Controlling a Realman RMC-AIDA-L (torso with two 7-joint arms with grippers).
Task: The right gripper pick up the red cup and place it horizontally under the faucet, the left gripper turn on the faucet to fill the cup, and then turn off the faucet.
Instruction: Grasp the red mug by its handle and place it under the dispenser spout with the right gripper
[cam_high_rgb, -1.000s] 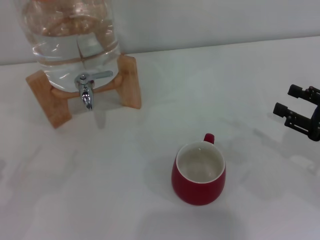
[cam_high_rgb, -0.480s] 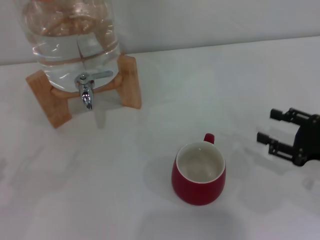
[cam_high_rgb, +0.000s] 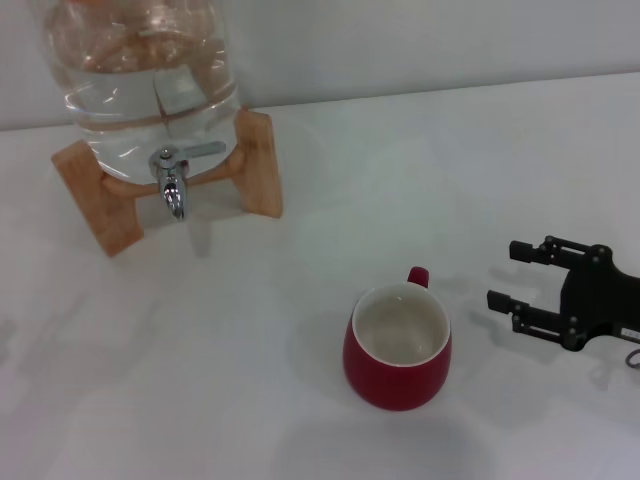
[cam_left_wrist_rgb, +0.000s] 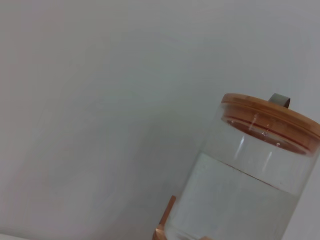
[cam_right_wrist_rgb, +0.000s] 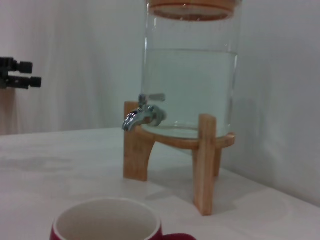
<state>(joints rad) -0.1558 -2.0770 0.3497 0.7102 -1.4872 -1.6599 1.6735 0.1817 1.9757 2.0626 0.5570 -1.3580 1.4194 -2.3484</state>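
Red cup (cam_high_rgb: 398, 347): upright on the white table (cam_high_rgb: 430, 180), in the near part of the scene, well apart from the dispenser; glossy red outside, cream-white inside; nothing visible inside it; small red loop handle (cam_high_rgb: 418, 276) on its far side; in the right wrist view only the rim and top of the cup (cam_right_wrist_rgb: 107, 221) show, close to the camera.

Right gripper (cam_high_rgb: 510, 275): black two-finger claw, near the cup on the robot's right, not touching it; the two fingers (cam_high_rgb: 533, 250) point toward the cup and stand spread apart with nothing between them; it sits low over the table; it does not touch the surface.

Wooden stand (cam_high_rgb: 258, 165): pale wood, legs on the table at the far left; carries the jar; in the right wrist view its legs (cam_right_wrist_rgb: 205, 162) stand beyond the cup.

Faucet (cam_high_rgb: 173, 183): chrome spigot at the jar's lower front, between the stand's legs; spout turned down, lever handle (cam_high_rgb: 200, 150) lying out to one side; nothing under the spout; also seen in the right wrist view (cam_right_wrist_rgb: 144, 113).

Glass jar (cam_high_rgb: 145, 85): clear, holds water to a high level; wooden lid (cam_left_wrist_rgb: 272, 117) in the left wrist view.

Left gripper (cam_right_wrist_rgb: 19, 73): black claw seen far off in the right wrist view, raised above the table, well apart from the dispenser; finger state cannot be told.
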